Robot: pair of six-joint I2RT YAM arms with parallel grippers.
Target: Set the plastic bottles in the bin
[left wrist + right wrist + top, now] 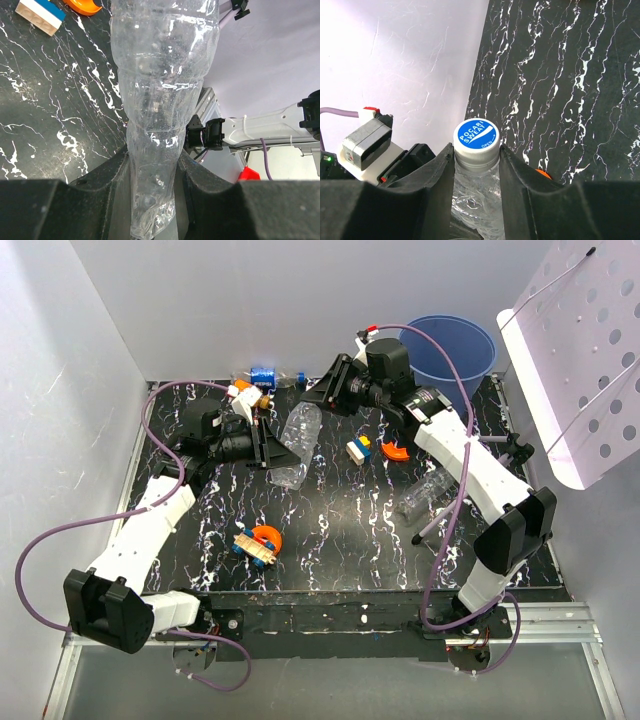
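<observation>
Currently both arms hold one clear bottle [298,435] in the air above the middle of the worktop [350,530]. The left gripper [152,170] has its jaws pinched hard on the crushed lower body. The right gripper [476,160] has its jaws closed around the neck, just under the blue Pocari Sweat cap [476,137]. This looks like a handover: the bin [450,350] sits in the far right corner, on the right arm's side, so that arm probably carries it. Likely next step is the left jaws letting go. Risk is the thin plastic twisting if both pull. A blue-labelled bottle [262,377] lies at the back edge, and another clear bottle [430,495] lies under the right forearm; neither is binned yet.
</observation>
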